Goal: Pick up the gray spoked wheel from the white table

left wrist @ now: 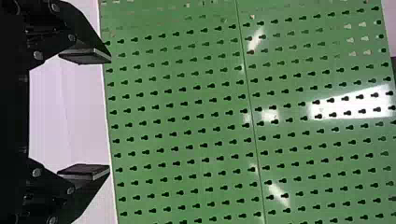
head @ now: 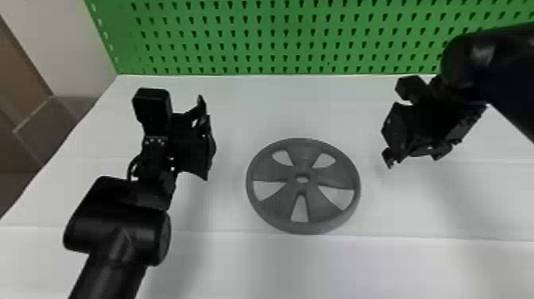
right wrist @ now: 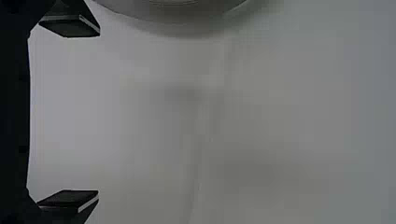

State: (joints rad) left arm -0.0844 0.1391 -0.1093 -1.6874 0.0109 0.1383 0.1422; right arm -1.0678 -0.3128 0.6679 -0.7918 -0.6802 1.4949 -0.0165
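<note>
On the worktop (head: 417, 206), the wheel (head: 302, 188) looks stiff, fairly light, best held by its rim (head: 304, 230). Left end effector (left wrist: 110, 115) and right end effector (right wrist: 99, 113): fingers apart.

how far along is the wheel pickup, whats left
Nothing looks done: the gray wheel lies on the white table. Nothing is in hand: the left end effector and the right end effector are open and empty on either side. Gripping and lifting the wheel remain.
</note>
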